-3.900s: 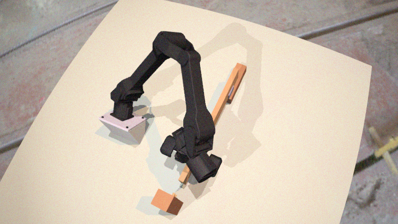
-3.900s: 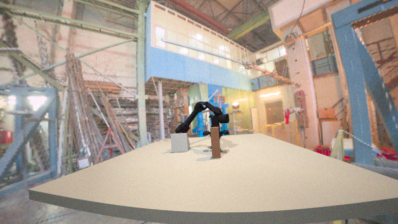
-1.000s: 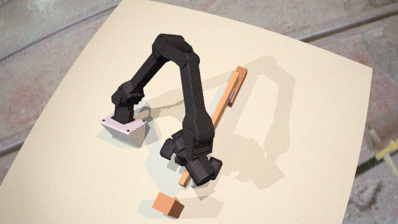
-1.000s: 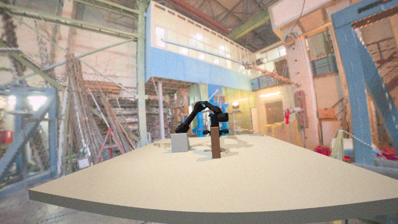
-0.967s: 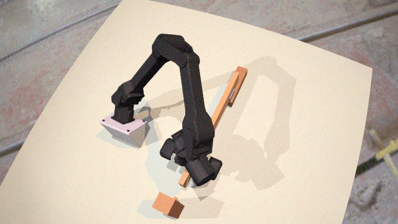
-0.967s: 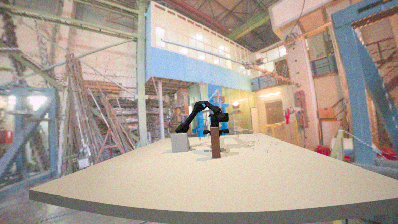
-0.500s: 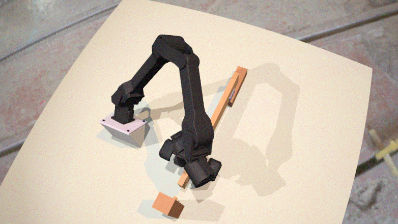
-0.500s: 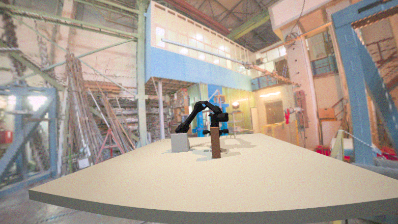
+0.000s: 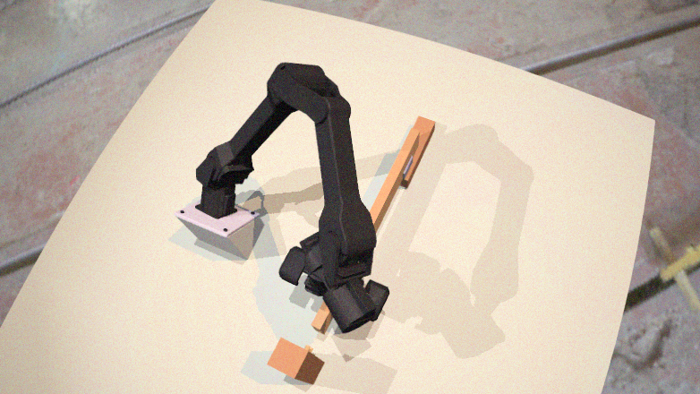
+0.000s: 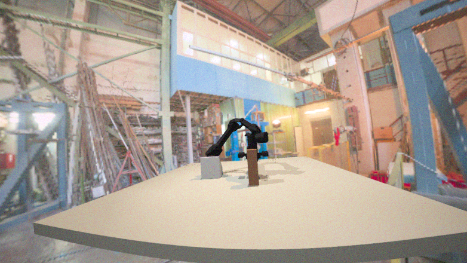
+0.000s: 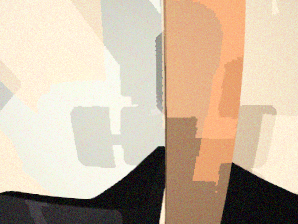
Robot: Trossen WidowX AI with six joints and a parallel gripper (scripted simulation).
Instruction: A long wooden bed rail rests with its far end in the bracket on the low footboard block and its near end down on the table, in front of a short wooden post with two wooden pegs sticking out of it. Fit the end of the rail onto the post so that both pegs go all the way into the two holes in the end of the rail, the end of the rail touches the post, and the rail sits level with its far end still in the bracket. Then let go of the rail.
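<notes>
Toward the near edge of the tabletop, as the top view is framed, the short wooden post (image 9: 294,361) is seen standing, with a peg (image 9: 308,348) projecting from its far face; only one peg can be told apart at this size. Just beyond it, and still apart from it, the near end of the rail (image 9: 391,188) is held: the gripper (image 9: 328,299) is closed across the rail's width close to that end, the jaws held narrow by the wood between them. In the wrist view the rail (image 11: 200,96) is shown running straight away from between the dark fingers. The rail's long axis is laid from the post toward the far right corner, where its far end is seated at the footboard block (image 9: 420,147). The coming move is judged to turn on the gap between rail end and peg, to be closed along that axis.
</notes>
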